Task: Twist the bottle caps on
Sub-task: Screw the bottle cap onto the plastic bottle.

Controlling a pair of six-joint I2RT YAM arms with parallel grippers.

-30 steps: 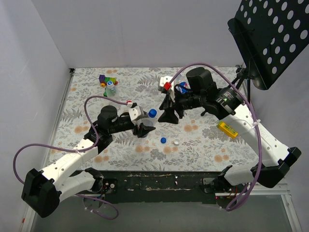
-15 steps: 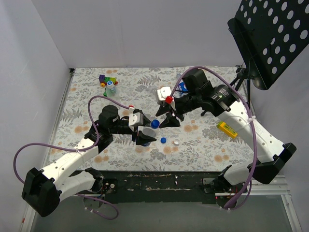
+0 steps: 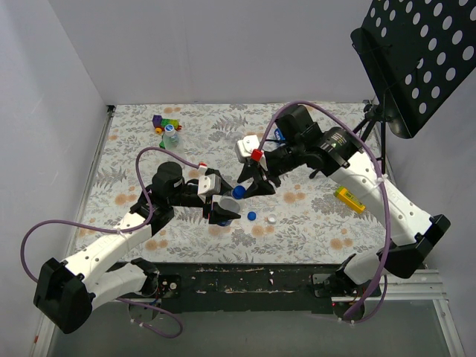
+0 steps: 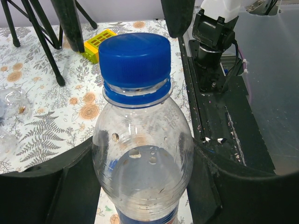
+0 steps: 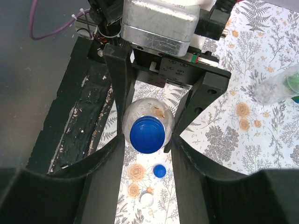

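Observation:
My left gripper point(image 3: 222, 209) is shut on a clear bottle point(image 4: 142, 158) and holds it upright well above the table. A blue cap point(image 4: 135, 56) sits on its neck. In the top view the bottle point(image 3: 222, 204) stands left of centre with the cap point(image 3: 238, 191) at its top. My right gripper point(image 5: 147, 140) hangs over that cap point(image 5: 147, 134), open, one finger on each side with a small gap to each. A loose blue cap point(image 5: 160, 171) and a white cap point(image 5: 146, 199) lie on the cloth below.
The loose blue cap point(image 3: 252, 216) and white cap point(image 3: 272, 219) lie near the front edge. A yellow block point(image 3: 349, 199) lies at right. Toy blocks and a small bottle point(image 3: 169, 132) sit at the far left. A black music stand point(image 3: 416, 52) overhangs the right.
My right gripper has shifted only slightly over the capped bottle, and its jaws have narrowed. The left gripper brought the bottle slightly nearer, then held still.

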